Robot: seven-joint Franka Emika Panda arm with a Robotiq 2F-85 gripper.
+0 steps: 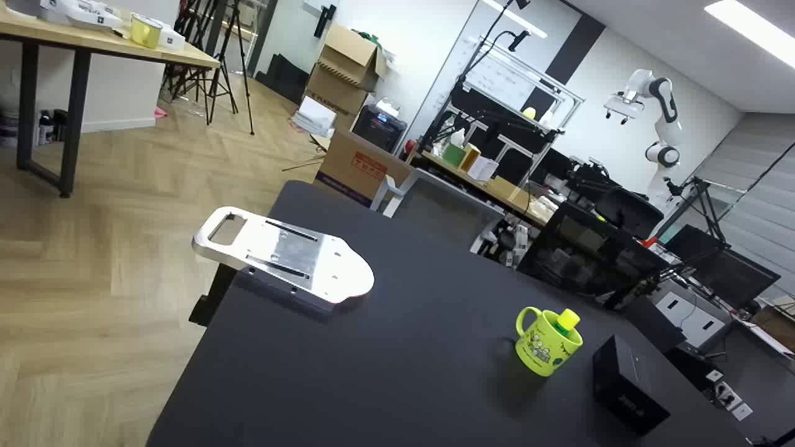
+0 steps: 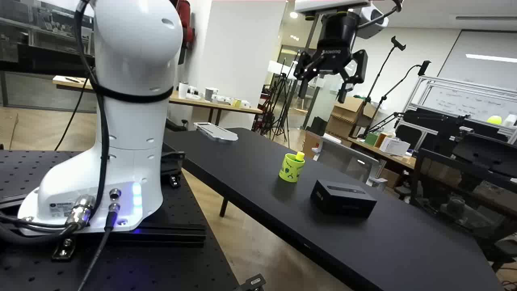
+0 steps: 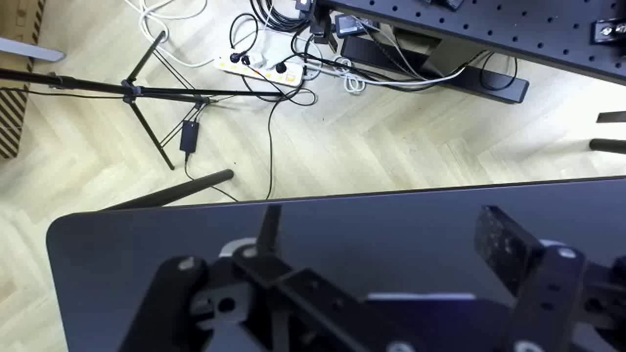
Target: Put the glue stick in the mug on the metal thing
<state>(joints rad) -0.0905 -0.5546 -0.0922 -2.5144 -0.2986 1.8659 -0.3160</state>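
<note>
The lime mug [image 1: 539, 351] stands upright on the dark table, and it also shows in an exterior view [image 2: 289, 171]. The glue stick [image 1: 568, 319] is inside the mug, leaning, with its yellow top and a bit of green above the rim; its lower part is hidden. The metal thing [image 1: 295, 245] lies flat at the table's end, apart from the mug, its slotted handle end reaching past the edge. It also shows small in an exterior view [image 2: 216, 132]. My gripper [image 2: 322, 91] is open and empty, high above the table. The wrist view [image 3: 384, 230] shows nothing between its fingers.
A black box [image 1: 627, 385] sits on the table close to the mug, also in an exterior view [image 2: 341, 200]. The table's long edge [image 3: 415, 193] faces my base bench [image 3: 489, 32]. A chair [image 2: 349, 157] stands at the table's far side.
</note>
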